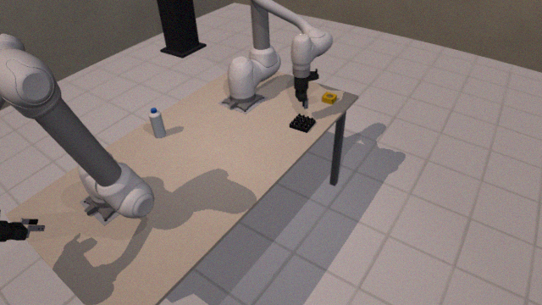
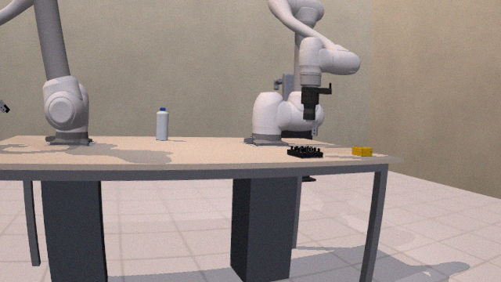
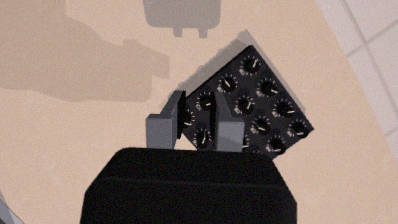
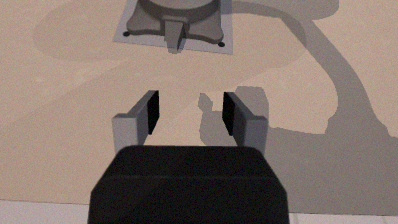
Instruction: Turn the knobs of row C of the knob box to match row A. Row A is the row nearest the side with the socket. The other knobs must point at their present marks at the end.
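Top view: the knob box (image 1: 302, 123) (image 2: 305, 152) (image 3: 235, 95) rests on the table (image 1: 203, 157) (image 2: 196, 154) (image 3: 100, 155) (image 4: 75, 110), close to the front long edge and near its right-hand corner. The yellow block (image 1: 329, 98) (image 2: 362, 151) sits nearer the right short edge, apart from the box. Back toward the rear long edge, between the two arm bases, the white bottle (image 1: 157, 124) (image 2: 162, 125) stands upright under its blue cap

The left gripper (image 1: 305, 105) (image 2: 315, 131) (image 3: 197, 106) points downward above the table near the right end, a little way up. Its fingers are partly apart with a gap between them, and nothing is grasped. In its wrist view the box lies at a slant, one corner reaching toward the top and some knobs hidden by the fingers and the gripper body. I cannot tell the row letters or where the socket is

At the left short edge, well apart from the box, the right gripper (image 1: 40, 224) (image 2: 5, 107) (image 4: 191, 104) is raised, its fingers spread wide and released, with nothing between them
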You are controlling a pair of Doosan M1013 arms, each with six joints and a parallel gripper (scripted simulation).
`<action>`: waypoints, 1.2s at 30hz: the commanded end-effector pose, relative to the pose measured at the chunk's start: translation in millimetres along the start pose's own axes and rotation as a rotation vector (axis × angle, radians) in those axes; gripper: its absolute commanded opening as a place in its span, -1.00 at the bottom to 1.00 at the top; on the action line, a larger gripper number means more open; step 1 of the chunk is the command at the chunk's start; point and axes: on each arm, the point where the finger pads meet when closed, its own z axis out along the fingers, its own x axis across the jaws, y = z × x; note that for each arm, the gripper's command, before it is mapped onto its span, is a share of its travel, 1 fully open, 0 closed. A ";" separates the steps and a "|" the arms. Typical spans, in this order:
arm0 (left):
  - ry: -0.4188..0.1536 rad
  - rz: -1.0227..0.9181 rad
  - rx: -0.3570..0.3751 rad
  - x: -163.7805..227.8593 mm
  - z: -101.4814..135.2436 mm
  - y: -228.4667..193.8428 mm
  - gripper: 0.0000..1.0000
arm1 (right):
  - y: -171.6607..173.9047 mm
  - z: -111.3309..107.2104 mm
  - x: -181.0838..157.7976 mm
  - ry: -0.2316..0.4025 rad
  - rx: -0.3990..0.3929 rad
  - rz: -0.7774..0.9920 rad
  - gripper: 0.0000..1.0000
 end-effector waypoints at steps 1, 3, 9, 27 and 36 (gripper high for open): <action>0.008 0.156 -0.010 2.4 -1.5 1.6 -0.07 | -0.1 -0.4 0.1 0.000 -0.001 0.000 1.00; 0.008 0.156 -0.010 2.4 -1.5 1.6 -0.07 | -0.1 -0.4 0.1 0.000 -0.001 0.000 1.00; 0.009 0.427 -0.009 5.9 -3.2 7.2 -0.07 | -0.1 -0.4 0.1 0.000 -0.001 0.000 1.00; 0.010 0.528 -0.008 7.0 -3.8 9.7 -0.07 | -0.1 -0.4 0.1 0.000 -0.001 0.000 1.00; 0.010 0.528 -0.008 7.0 -3.8 9.7 -0.07 | -0.1 -0.4 0.1 0.000 -0.001 0.000 1.00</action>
